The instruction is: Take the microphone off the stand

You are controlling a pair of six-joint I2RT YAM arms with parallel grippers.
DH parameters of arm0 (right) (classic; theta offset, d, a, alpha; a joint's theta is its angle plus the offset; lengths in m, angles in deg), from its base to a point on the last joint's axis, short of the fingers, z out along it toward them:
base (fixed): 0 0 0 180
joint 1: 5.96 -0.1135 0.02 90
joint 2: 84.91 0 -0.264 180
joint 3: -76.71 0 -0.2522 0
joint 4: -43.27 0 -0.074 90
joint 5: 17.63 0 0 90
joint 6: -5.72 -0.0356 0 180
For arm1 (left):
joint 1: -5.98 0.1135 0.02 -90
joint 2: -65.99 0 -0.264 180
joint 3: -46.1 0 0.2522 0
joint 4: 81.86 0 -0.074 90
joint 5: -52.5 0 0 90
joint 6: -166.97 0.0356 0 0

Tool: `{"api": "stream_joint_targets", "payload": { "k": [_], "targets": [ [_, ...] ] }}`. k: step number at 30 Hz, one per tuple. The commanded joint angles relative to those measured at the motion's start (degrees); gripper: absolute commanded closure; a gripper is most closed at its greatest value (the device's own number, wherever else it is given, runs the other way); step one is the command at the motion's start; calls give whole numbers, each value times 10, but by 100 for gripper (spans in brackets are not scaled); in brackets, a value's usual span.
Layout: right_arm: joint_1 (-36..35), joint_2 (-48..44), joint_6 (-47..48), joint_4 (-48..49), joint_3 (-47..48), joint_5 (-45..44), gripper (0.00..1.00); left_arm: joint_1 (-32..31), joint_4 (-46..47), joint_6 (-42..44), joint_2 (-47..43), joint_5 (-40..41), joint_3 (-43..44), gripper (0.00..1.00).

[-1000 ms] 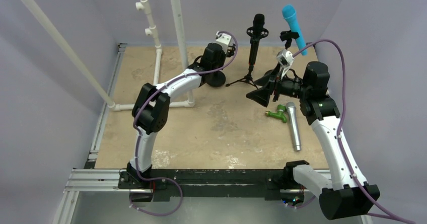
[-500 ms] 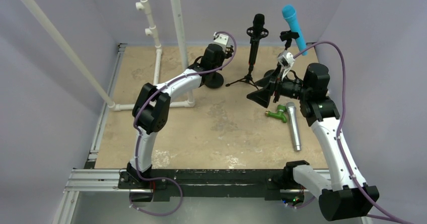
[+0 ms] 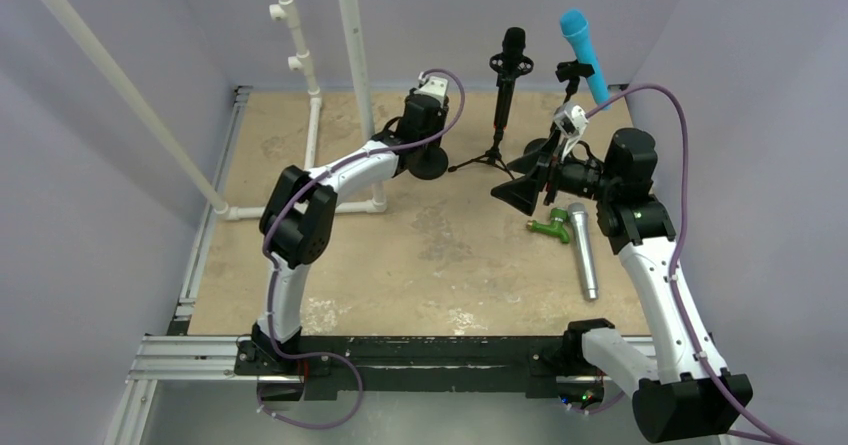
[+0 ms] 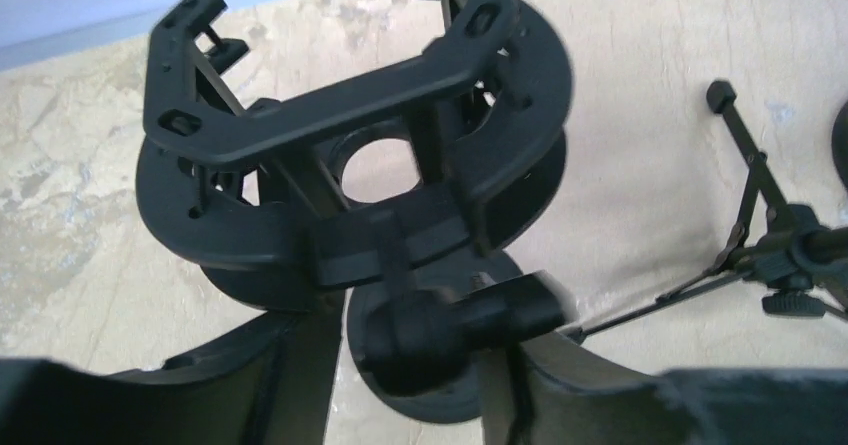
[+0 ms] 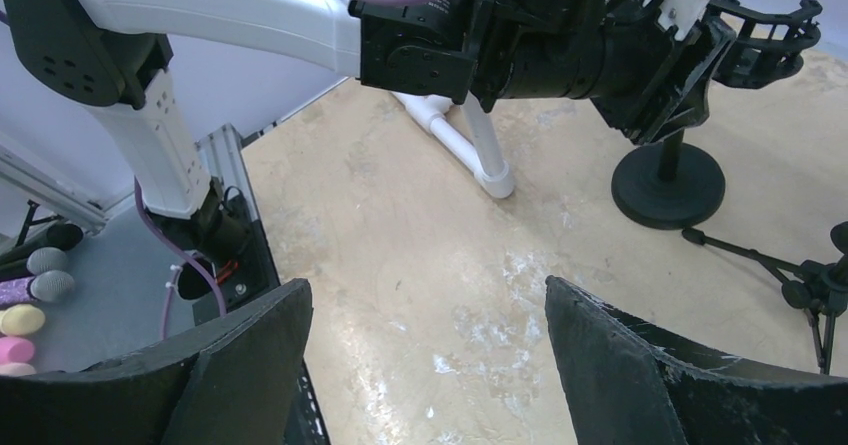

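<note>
The left gripper sits under an empty shock mount. Its fingers flank the swivel joint, though I cannot tell whether they clamp it. To its right, the black microphone stands upright in a tripod stand. Right gripper hangs with jaws spread, the blue microphone beyond it.

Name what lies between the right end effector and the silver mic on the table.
A small green object, close beside the silver mic; the top view shows it. The right end effector is open.
</note>
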Motion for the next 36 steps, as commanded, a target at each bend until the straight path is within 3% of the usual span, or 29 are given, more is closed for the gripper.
{"api": "stream_joint_targets", "payload": {
  "k": [1,8,11,22,36],
  "targets": [
    [5,-13,-8,28,-4,13,15,10,-16,-27,-49,-14,-16,49],
    [8,-16,-10,32,-8,7,15,10,-41,-34,-74,-44,-28,13],
    [8,-17,-10,32,-9,5,14,10,-52,-43,-91,-48,-38,1],
    [10,-16,9,3,7,-50,8,-7,-185,-57,-171,-95,-48,0],
    [10,32,41,-58,122,-237,6,-47,-269,40,-319,-162,-95,0]
  ]
}}
